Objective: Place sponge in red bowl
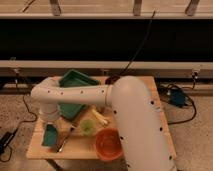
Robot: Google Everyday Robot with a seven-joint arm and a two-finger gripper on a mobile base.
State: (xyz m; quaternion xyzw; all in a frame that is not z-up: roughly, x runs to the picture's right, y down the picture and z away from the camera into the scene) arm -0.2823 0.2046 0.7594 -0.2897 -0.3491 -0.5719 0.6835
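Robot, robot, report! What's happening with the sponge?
End effector shut on sponge, table's left edge. Red bowl empty, front. Pale-green cup between them.
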